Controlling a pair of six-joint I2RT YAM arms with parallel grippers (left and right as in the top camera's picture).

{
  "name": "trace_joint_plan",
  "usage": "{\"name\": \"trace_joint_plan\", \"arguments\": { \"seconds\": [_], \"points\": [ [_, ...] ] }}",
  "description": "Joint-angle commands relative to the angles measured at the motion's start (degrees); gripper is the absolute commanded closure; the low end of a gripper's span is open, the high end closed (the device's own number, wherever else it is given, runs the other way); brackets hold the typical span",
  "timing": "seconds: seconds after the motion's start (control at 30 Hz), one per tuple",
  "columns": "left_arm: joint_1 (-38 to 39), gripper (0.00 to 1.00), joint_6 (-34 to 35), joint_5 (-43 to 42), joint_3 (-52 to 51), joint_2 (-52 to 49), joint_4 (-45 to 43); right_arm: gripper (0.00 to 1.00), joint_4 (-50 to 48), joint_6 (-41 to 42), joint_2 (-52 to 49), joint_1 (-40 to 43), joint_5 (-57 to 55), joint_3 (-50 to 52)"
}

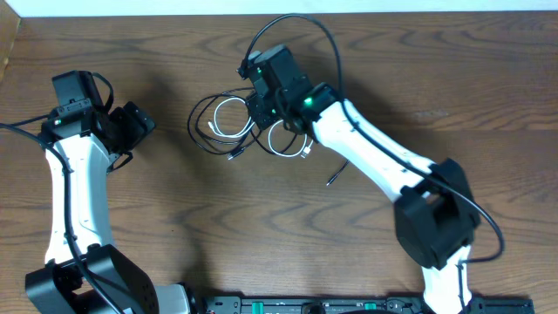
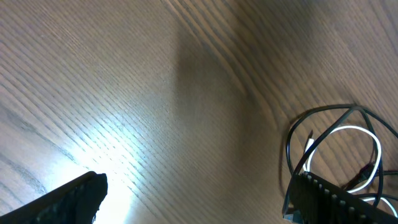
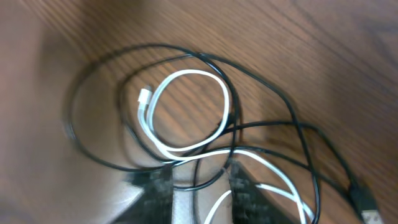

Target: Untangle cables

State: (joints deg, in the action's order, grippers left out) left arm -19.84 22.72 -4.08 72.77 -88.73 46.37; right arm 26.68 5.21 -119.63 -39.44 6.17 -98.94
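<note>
The cables lie in a loose tangle at the middle of the table: a white cable (image 1: 228,118) in small loops and a thin black cable (image 1: 202,131) looped around it. My right gripper (image 1: 260,112) is high above the tangle. In the right wrist view its blurred fingers (image 3: 160,194) stand a narrow gap apart, with a black strand (image 3: 198,180) and a white strand (image 3: 214,208) running between them; my right gripper (image 3: 200,196) is not pinching them. The white plug (image 3: 144,96) lies free. My left gripper (image 1: 139,122) is wide open and empty (image 2: 199,205), left of the cables (image 2: 336,140).
A black plug end (image 1: 332,178) lies apart on the wood below the right forearm. A dark USB plug (image 3: 367,202) shows at the right edge. The arm's thick black wire (image 1: 324,39) arcs above the tangle. The table's far edge (image 1: 131,9) is at the top.
</note>
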Motion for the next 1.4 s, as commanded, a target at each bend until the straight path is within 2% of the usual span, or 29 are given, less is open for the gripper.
{"name": "trace_joint_plan", "arguments": {
  "seconds": [0.0, 0.07, 0.3, 0.33, 0.4, 0.43, 0.47, 0.53, 0.63, 0.77, 0.93, 1.07, 1.13, 1.23, 1.37],
  "points": [
    [-0.1, 0.02, 0.3, 1.1, -0.3, -0.4, 0.3, 0.81, -2.3, -1.0, -4.2, -0.4, -4.0, -0.7],
    [-0.1, 0.02, 0.3, 1.2, -0.3, -0.4, 0.3, 0.79, -3.9, -1.0, -6.1, -0.5, -2.6, -0.7],
    [-0.1, 0.02, 0.3, 1.1, -0.3, -0.4, 0.3, 0.53, -8.3, -1.0, -11.2, -2.7, 4.1, -0.7],
    [-0.1, 0.02, 0.3, 1.1, -0.3, -0.4, 0.3, 0.54, -8.3, -1.0, -11.5, -3.0, 4.1, -0.7],
    [-0.1, 0.02, 0.3, 1.1, -0.3, -0.4, 0.3, 0.68, -8.2, -0.7, -11.7, -3.7, 3.8, -0.7],
    [-0.1, 0.02, 0.3, 1.1, -0.3, -0.4, 0.3, 0.69, -8.3, 0.5, -11.7, -3.9, 3.6, -0.7],
    [-0.1, 0.02, 0.3, 1.1, -0.3, -0.4, 0.3, 0.66, -8.6, 2.5, -11.7, -4.1, 3.6, -0.7],
    [-0.1, 0.02, 0.3, 1.1, -0.3, -0.4, 0.3, 0.53, -9.2, 6.1, -11.7, -4.7, 3.6, -0.7],
    [-0.1, 0.02, 0.3, 1.1, -0.3, -0.4, 0.3, 0.55, -9.7, 8.0, -11.7, -5.4, 0.4, -0.7],
    [-0.1, 0.02, 0.3, 1.1, -0.3, -0.4, 0.3, 0.48, -10.7, 10.6, -12.0, -5.8, -5.5, -0.7],
    [-0.1, 0.02, 0.3, 1.1, -0.3, -0.4, 0.3, 0.54, -13.0, 10.9, -13.6, -5.7, -14.4, -0.7],
    [-0.1, 0.02, 0.3, 1.1, -0.3, -0.4, 0.3, 0.46, -13.5, 14.1, -15.4, -4.8, -22.7, -0.7],
    [-0.1, 0.02, 0.3, 1.1, -0.3, -0.4, 0.3, 0.42, -14.5, 14.1, -16.2, -3.9, -22.2, -0.7],
    [-0.1, 0.02, 0.3, 1.1, -0.3, -0.4, 0.3, 0.41, -14.8, 14.1, -17.0, -2.7, -19.1, -0.7],
    [-0.1, 0.02, 0.3, 1.1, -0.3, -0.4, 0.3, 0.41, -12.4, 14.1, -18.0, -2.2, -9.1, -0.7]
  ]
}}
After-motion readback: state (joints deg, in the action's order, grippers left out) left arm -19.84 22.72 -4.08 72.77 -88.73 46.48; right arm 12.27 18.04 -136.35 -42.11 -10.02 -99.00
